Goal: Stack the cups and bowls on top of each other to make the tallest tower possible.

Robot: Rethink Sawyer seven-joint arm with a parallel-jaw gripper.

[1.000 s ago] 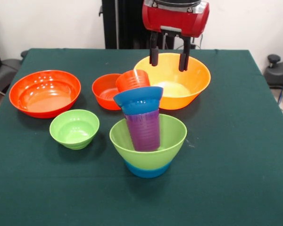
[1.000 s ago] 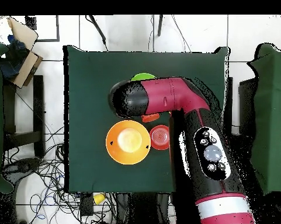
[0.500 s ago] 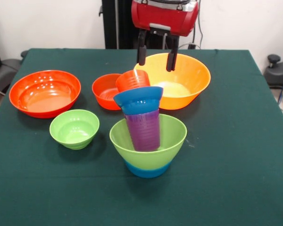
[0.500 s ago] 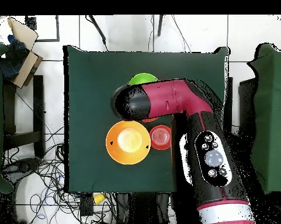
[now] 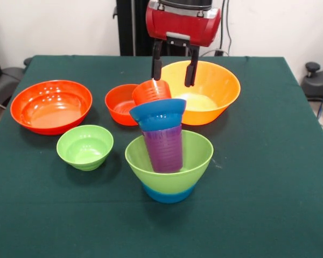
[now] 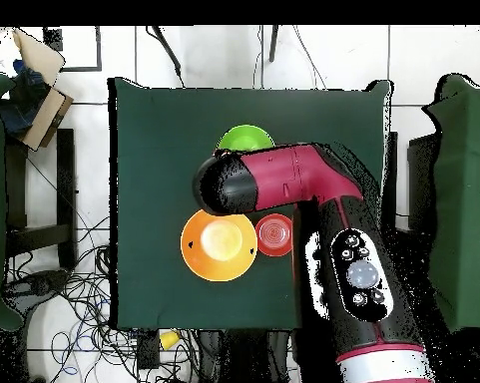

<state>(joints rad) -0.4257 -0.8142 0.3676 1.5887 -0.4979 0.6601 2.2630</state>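
Gripper (image 5: 171,69) hangs wide open and empty just above the orange-red cup (image 5: 151,91), which looks light, stiff, slick plastic — best pinched across its rim.

A dark green cloth (image 5: 269,177) is covering the bench (image 6: 149,289), which is standing on a white tiled floor (image 6: 214,55). A pale wall (image 5: 54,27) is rising behind it. Cables (image 6: 74,299) are lying tangled on the floor beside the bench, and a cardboard box (image 6: 39,85) is sitting near one corner.
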